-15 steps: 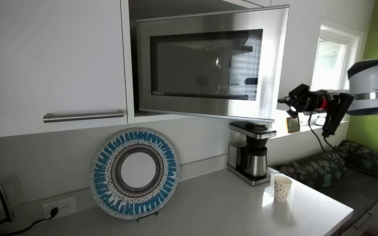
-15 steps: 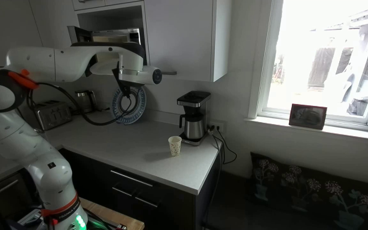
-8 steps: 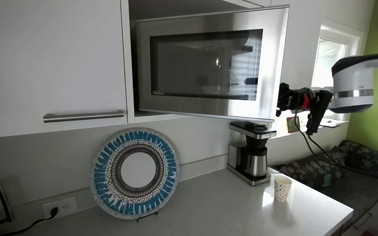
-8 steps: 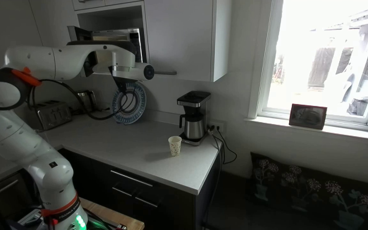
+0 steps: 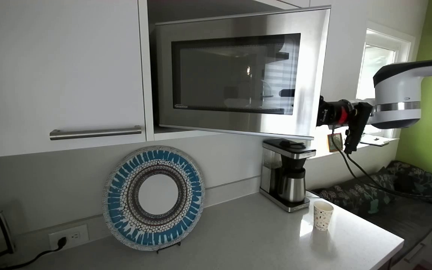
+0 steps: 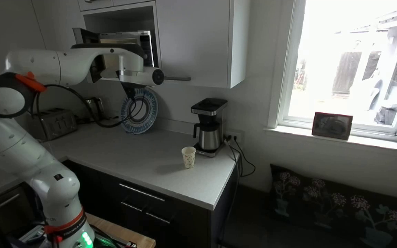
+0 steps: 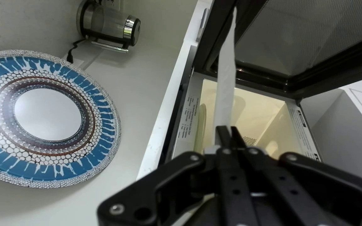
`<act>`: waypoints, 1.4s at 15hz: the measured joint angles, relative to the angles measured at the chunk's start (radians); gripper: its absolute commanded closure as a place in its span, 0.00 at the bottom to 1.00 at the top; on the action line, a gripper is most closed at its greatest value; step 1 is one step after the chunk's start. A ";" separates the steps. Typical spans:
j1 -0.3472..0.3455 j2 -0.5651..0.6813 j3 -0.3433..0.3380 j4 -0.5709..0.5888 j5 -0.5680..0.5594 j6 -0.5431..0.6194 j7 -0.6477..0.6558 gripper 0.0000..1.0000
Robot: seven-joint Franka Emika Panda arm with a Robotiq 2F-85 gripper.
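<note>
My gripper [image 7: 227,128] is shut, its fingertips almost together, in front of the lit cream microwave cavity [image 7: 250,110] in the wrist view. A pale tapering strip [image 7: 226,75] runs upward from behind the left fingertip; I cannot tell whether it is held or what it is. The dark inner side of the swung-out microwave door [image 7: 278,31] fills the top right. In an exterior view that door [image 5: 216,119] hides the fingertips, and only the gripper's rear part shows at its right edge. The arm hides the gripper in an exterior view where the microwave [image 6: 124,35] stands behind it.
Below, the counter [image 6: 133,151] carries a speckled paper cup [image 6: 189,158], a coffee maker [image 5: 293,187], a toaster [image 6: 59,124] and a glass kettle [image 7: 108,25]. A blue patterned plate [image 5: 120,187] leans against the wall. A cabinet handle [image 5: 96,134] projects beside the microwave.
The arm has moved left in both exterior views, and the gripper's tip has passed out of sight behind the microwave door. The door, cup and plate have stayed put.
</note>
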 measured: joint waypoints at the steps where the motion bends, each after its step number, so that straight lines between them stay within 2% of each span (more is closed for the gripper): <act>1: 0.000 0.000 0.000 0.000 0.000 0.000 0.000 0.99; 8: 0.003 0.003 0.002 0.003 0.005 0.020 0.000 1.00; 16: 0.066 0.020 0.069 0.021 0.123 0.247 0.001 1.00; 21: 0.102 0.016 0.098 0.022 0.187 0.316 0.022 1.00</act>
